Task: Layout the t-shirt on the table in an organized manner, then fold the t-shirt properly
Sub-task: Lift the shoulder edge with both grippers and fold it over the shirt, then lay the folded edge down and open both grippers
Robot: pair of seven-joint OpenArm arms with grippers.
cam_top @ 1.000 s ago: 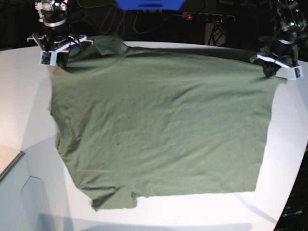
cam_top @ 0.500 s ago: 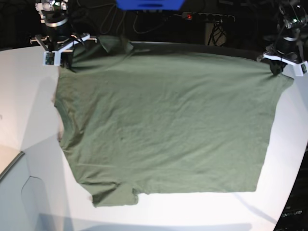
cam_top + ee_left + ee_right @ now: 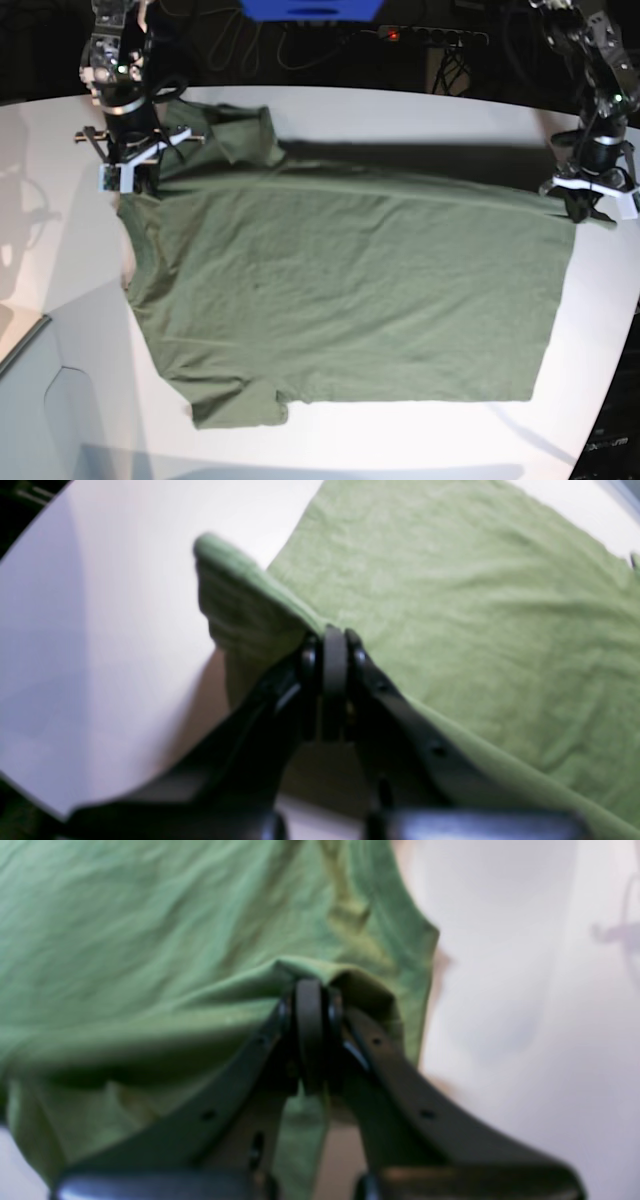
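Shifted nearer, t-shirt point(image 3: 350, 290) lies crosswise, collar left.

Beyond the tabletop's far edge, a blue object point(image 3: 311, 9) sits at top centre; right of it lies a power strip point(image 3: 433, 36) with a red light, cables point(image 3: 245, 50) nearby

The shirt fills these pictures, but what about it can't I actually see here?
- Collar and label of the t-shirt: not visible in the overhead view; the fabric near the right gripper is bunched.
- Cloth pinched by the left gripper: hidden between the shut jaws; wrist view is blurred.
- Sleeve near the right gripper, wrist view: soft focus, folds unclear.
- Underside on the table: covered.
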